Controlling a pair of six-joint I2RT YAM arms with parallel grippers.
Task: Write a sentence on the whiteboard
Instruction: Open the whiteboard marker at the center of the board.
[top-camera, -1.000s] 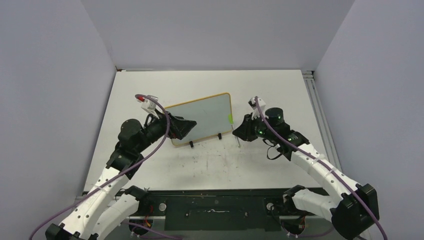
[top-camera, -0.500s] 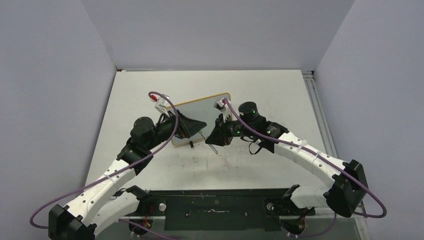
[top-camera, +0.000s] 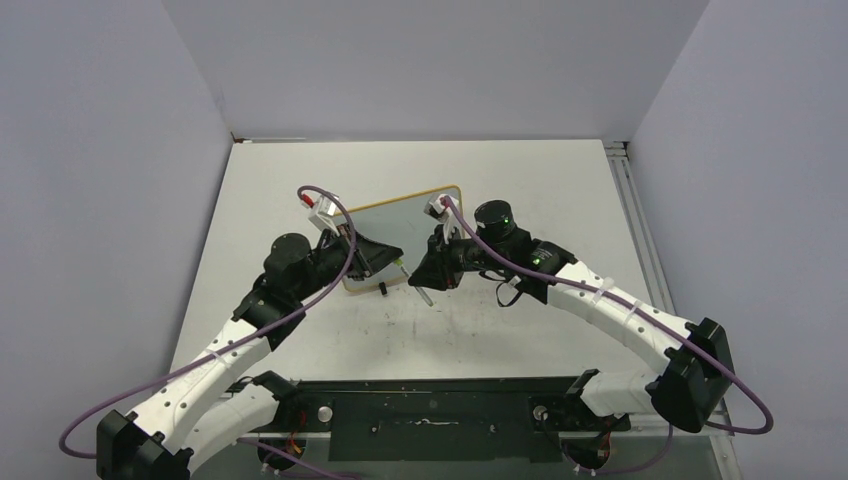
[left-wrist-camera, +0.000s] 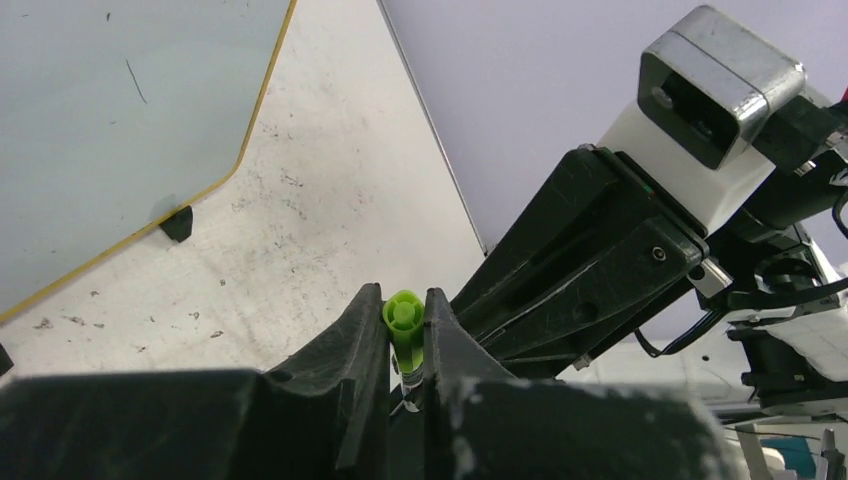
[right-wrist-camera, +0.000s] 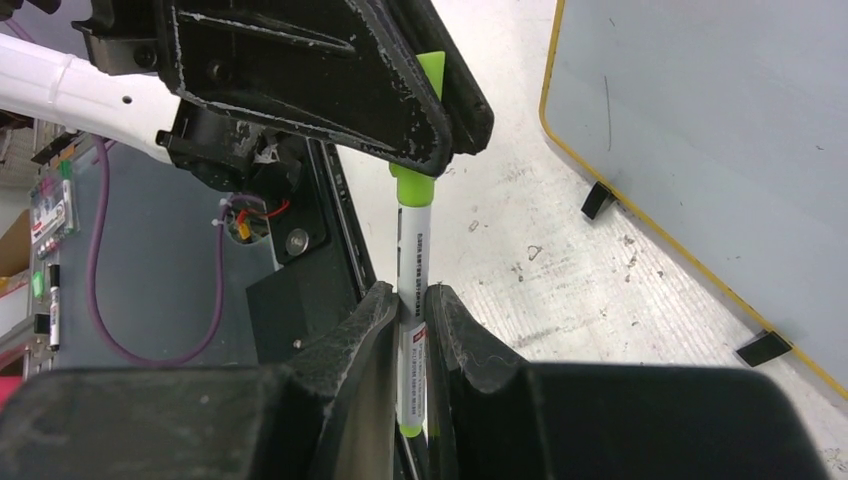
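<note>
Bottom centre of its wrist view, your left gripper (left-wrist-camera: 405, 303) pinches the marker's green cap (left-wrist-camera: 403, 313). Your right gripper (right-wrist-camera: 412, 300) clamps the white barrel (right-wrist-camera: 413, 250). I judge you're uncapping: next, open your right gripper and grip the barrel anew. The whiteboard (top-camera: 405, 218) stands mid-frame on the counter (top-camera: 520, 170) in the top view, with no green words yet.

Whiteboard (top-camera: 410, 215) upright mid-table (top-camera: 520, 180). Left gripper (top-camera: 397, 263) before board's near edge; right gripper (top-camera: 418, 277) just beside it, on its right. Marker (right-wrist-camera: 413, 240) spans between both.
</note>
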